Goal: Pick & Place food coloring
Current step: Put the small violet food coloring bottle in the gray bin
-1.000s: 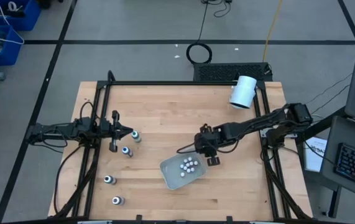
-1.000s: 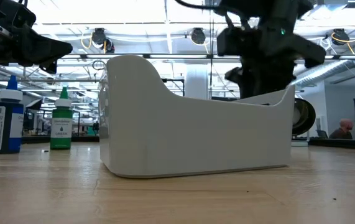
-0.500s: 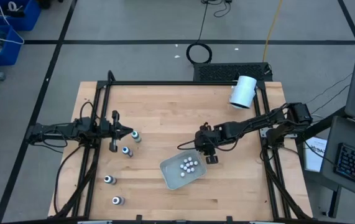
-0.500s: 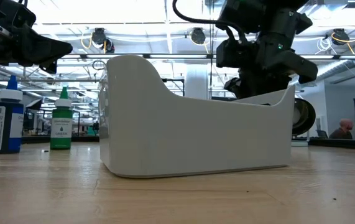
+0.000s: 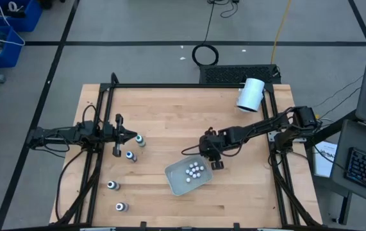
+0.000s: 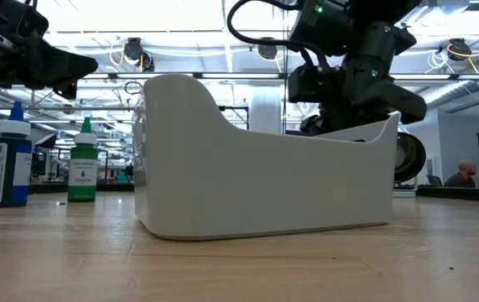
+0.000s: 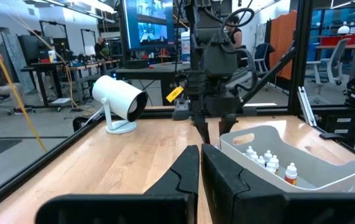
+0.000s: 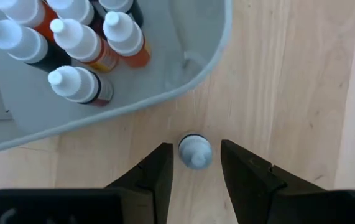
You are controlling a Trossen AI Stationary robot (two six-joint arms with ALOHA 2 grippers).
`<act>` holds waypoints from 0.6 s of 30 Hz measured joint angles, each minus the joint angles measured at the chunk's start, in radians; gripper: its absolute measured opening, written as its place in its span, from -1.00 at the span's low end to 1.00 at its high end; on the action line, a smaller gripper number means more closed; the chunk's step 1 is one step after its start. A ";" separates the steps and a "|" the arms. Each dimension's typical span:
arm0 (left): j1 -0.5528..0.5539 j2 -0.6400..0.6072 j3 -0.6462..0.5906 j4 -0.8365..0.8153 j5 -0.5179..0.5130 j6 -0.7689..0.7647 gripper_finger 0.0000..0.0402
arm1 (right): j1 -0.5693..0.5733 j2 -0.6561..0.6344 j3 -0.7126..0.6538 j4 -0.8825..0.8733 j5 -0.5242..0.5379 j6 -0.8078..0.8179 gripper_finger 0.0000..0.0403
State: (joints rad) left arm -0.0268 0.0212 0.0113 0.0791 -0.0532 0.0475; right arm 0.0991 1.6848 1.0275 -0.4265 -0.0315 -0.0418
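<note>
A pale tray [image 5: 175, 176] near the table's middle holds several white-capped food coloring bottles [image 8: 74, 40]. More bottles stand loose on the left of the table [image 5: 130, 156], [image 5: 112, 185], [image 5: 121, 206]. My right gripper [image 5: 216, 163] slants down just off the tray's right end, closing on one small bottle [image 8: 194, 151] with a pale blue-grey cap. My left gripper [image 5: 131, 136] waits shut and level at the left, beside a bottle [image 5: 140, 140]. My right gripper has the small bottle between its two fingers [image 8: 158, 168], coming from above and slanting down. Only the bottle's cap and nozzle [image 8: 196, 159] show, so where the pads will meet the body is hidden. The bottle stands upright just outside the tray's wall [image 8: 189, 74]. Whether its base rests on the table, I cannot tell.
A big white cylinder [image 5: 251, 95] lies at the table's far right corner. A black frame [image 5: 170, 85] runs round the table. In the low view a blue bottle [image 6: 8, 164] and a green one [image 6: 81, 164] stand left of the tray [image 6: 264, 184].
My right gripper has sunk a little beside the tray's right end and edged toward the tray, now closing on the bottle.
</note>
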 joint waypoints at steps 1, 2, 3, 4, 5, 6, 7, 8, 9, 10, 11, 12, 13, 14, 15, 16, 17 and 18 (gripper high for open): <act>0.000 0.000 0.000 0.000 0.000 0.000 -0.87 | 0.000 0.000 0.000 0.000 0.000 0.000 -0.38; 0.000 0.000 0.000 0.000 0.000 0.000 -0.87 | 0.000 0.000 0.000 -0.001 0.000 0.000 -0.38; 0.000 0.000 0.000 0.000 0.000 0.000 -0.87 | 0.000 0.000 0.000 -0.003 0.000 0.000 -0.39; 0.000 0.000 0.000 0.000 0.000 0.000 -0.87 | 0.000 0.000 0.000 -0.003 0.000 0.000 -0.40; 0.000 0.000 0.000 0.000 0.000 0.000 -0.87 | 0.000 0.000 0.000 -0.003 0.000 0.000 -0.43; 0.000 0.000 0.000 0.000 0.000 0.000 -0.87 | 0.000 0.000 0.000 -0.003 0.000 0.000 -0.47; 0.000 0.000 0.000 0.000 0.000 0.000 -0.87 | 0.000 0.000 0.000 -0.003 0.000 0.000 -0.52; 0.000 0.000 0.000 0.000 0.000 0.000 -0.87 | 0.000 0.000 0.000 -0.003 0.000 0.000 -0.58; 0.000 0.000 0.000 0.000 0.000 0.000 -0.87 | 0.000 0.000 0.000 -0.003 0.000 -0.002 -0.65; 0.000 0.000 0.000 0.000 0.000 0.000 -0.87 | 0.000 0.000 0.000 -0.003 0.000 -0.007 -0.71; 0.000 0.000 0.000 0.000 0.000 0.000 -0.87 | 0.000 0.000 0.000 -0.003 0.000 -0.012 -0.78; 0.000 0.000 0.000 0.000 0.000 0.000 -0.87 | 0.000 -0.001 0.000 -0.002 0.000 -0.019 -0.81; 0.000 0.000 0.000 0.000 0.000 0.000 -0.87 | 0.000 -0.002 0.000 -0.003 0.000 -0.024 -0.81; 0.000 0.000 0.000 0.000 0.000 0.000 -0.87 | 0.000 -0.003 0.000 -0.004 0.000 -0.028 -0.81; 0.000 0.000 0.000 0.000 0.000 0.000 -0.87 | 0.000 -0.003 0.000 -0.004 0.000 -0.029 -0.81; 0.000 0.000 0.000 0.000 0.000 0.000 -0.87 | 0.000 -0.003 0.002 -0.007 0.000 -0.030 -0.81; 0.000 0.000 0.000 0.000 0.000 0.000 -0.87 | 0.000 -0.004 0.008 -0.019 0.000 -0.030 -0.81; 0.000 0.000 0.000 0.000 0.000 0.000 -0.87 | 0.000 -0.009 0.015 -0.035 0.001 -0.031 -0.81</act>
State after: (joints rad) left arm -0.0267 0.0213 0.0113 0.0790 -0.0528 0.0477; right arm 0.0994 1.6761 1.0422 -0.4619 -0.0309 -0.0723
